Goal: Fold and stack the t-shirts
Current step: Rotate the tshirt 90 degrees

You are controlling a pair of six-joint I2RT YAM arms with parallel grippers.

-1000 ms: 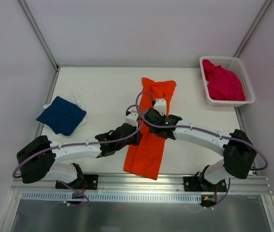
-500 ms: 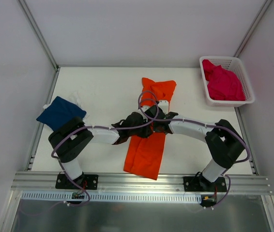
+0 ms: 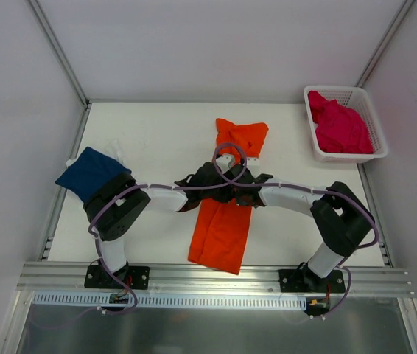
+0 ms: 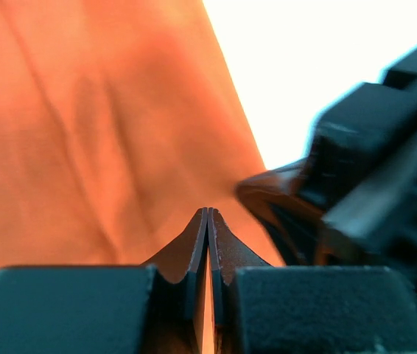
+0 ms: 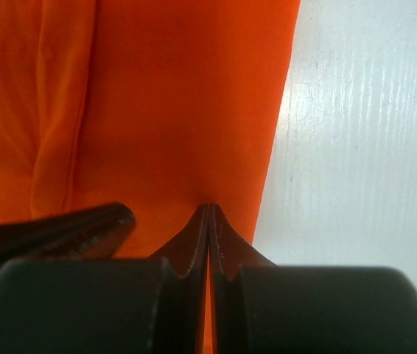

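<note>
A bright orange t-shirt (image 3: pixel 219 228) lies as a long narrow strip down the middle of the table. Both grippers meet over its middle, side by side. My left gripper (image 3: pixel 210 177) (image 4: pixel 208 210) is shut, its tips down close to the orange cloth (image 4: pixel 105 110) with nothing seen between them. My right gripper (image 3: pixel 238 180) (image 5: pixel 210 206) is also shut, tips near the shirt's right edge (image 5: pixel 267 147). The left gripper's fingers (image 5: pixel 54 228) show beside it. A navy blue t-shirt (image 3: pixel 92 174) lies folded at the left. The magenta t-shirt (image 3: pixel 339 125) is bunched in the basket.
A white mesh basket (image 3: pixel 376 129) stands at the back right corner. Something white (image 3: pixel 118 153) pokes out from under the navy shirt. Bare white table (image 5: pixel 363 147) lies right of the orange strip. Metal frame posts (image 3: pixel 57 48) rise at the back corners.
The left arm has folded in, and its gripper has slid up the orange shirt to sit beside the right gripper. The right elbow has pulled in. The shirts have not moved.
</note>
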